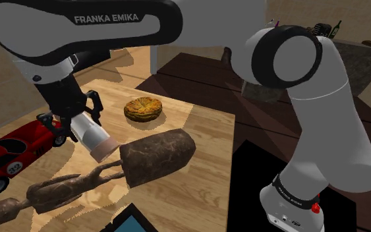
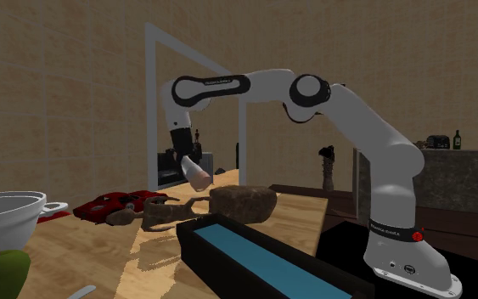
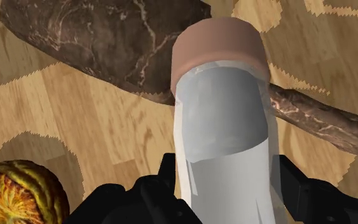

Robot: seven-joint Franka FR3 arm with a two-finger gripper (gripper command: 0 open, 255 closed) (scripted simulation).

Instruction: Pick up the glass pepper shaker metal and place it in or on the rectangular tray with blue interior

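Closest to your shoulder camera is the arm [image 1: 26,33], its white upper link sweeping across the top of that view and bending down toward the left. Under it you have the wooden bench [image 1: 203,145], which carries everything else. At the bench's near edge lies the long rectangular tray [image 2: 199,255], black outside with a blue floor; in the second exterior view it runs along the near right.

Beyond the tray sits a rough brown lump [image 1: 159,155], shaped like a loaf, with a brown branch-like piece [image 1: 58,188] just to its left in the shoulder view. Farther left is a red toy car [image 1: 9,155]. Toward the far side of the bench sits a round pie [image 1: 143,109].

Your pincer [image 1: 77,125] hangs above the bench between the car and the lump. It is closed on the pepper shaker [image 3: 225,127]. In the wrist view both black fingers [image 3: 289,181] press against the sides of the pale grey body, spread only as wide as the shaker itself. The shaker is off the bench and tilted. Its pinkish-brown cap [image 3: 219,54] points away from the pincer, down toward the lump and the branch-like piece. In the second exterior view you can see the shaker in the air beyond the tray's far end, clear of the tray.
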